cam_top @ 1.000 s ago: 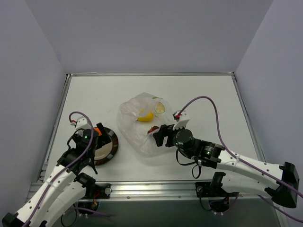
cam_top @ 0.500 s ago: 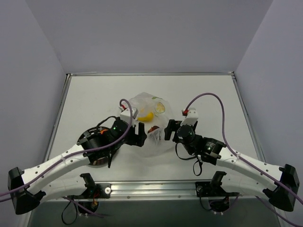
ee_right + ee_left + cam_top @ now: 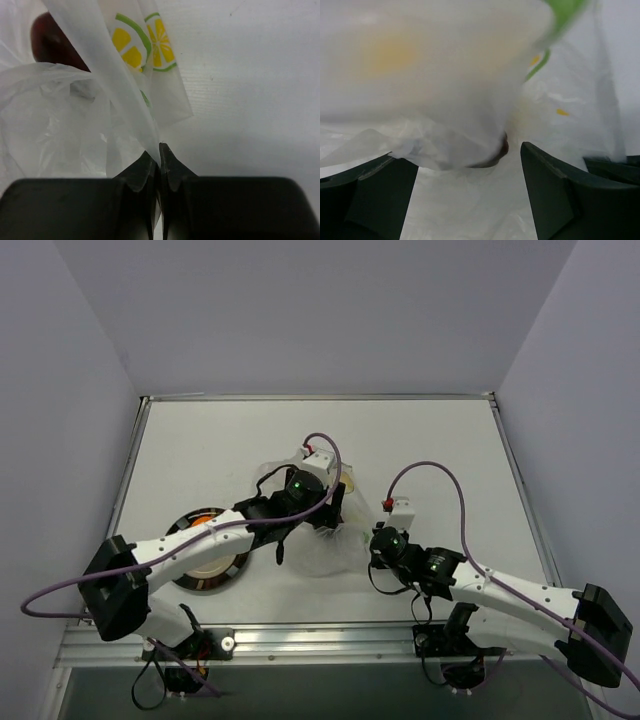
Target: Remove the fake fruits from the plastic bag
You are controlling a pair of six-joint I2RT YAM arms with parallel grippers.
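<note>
The clear plastic bag lies mid-table. My right gripper is shut on a fold of its film at the bag's right edge. My left gripper is over the bag's top with its jaws open; crumpled film bulges between its fingers. The dark red fruit sits inside the bag, and its edge peeks out under the film just ahead of the left jaws. A blurred yellow patch shows through the film. An orange fruit lies on the plate.
The black-rimmed plate sits at the near left, partly under my left arm. Yellow and green printed marks are on the bag's film. Bare white table lies right of the bag. Grey walls bound the table.
My left arm swung from the plate across to the bag and now hovers over its top. My right gripper moved in at the bag's right edge and closed on the film.
</note>
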